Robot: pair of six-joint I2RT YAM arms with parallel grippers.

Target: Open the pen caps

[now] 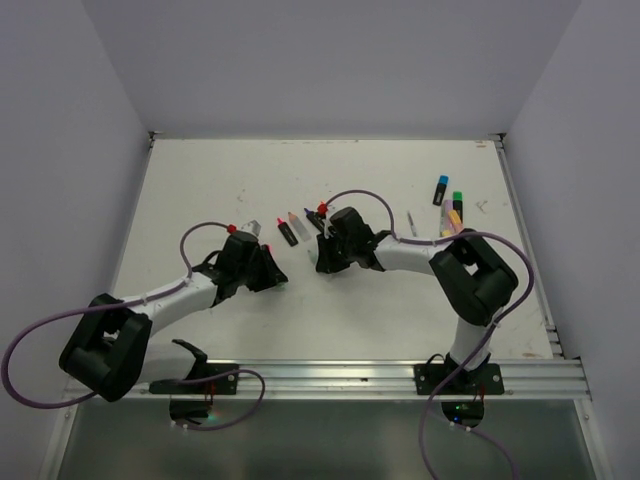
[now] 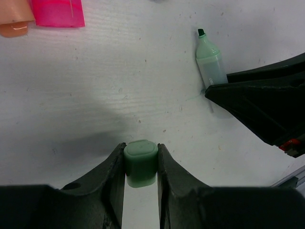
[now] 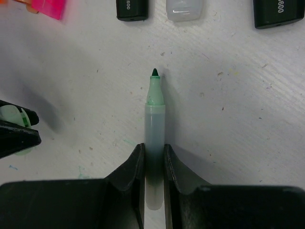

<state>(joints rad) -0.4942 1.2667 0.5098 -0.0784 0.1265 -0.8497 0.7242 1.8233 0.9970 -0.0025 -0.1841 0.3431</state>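
The left fingers [image 2: 110, 177] grip the green cap [image 2: 140, 161], already off, over the counter [image 2: 95, 95]. The right fingers [image 3: 131, 174] pinch the green pen [image 3: 154, 129], its long axis pointing away, bare tip leading, apart from the cap. Farther right, more pens [image 1: 449, 203] lie nearer the right arm [image 1: 470, 270].

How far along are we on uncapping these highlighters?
Done: the pale green highlighter body shows its bare dark tip, with its stubby green plastic cap off. In hand: the left gripper pinches that cap and the right gripper the body, apart. Left: the blue- and green-topped highlighters at the far right look capped. The pink piece and black pieces are too cropped to judge.
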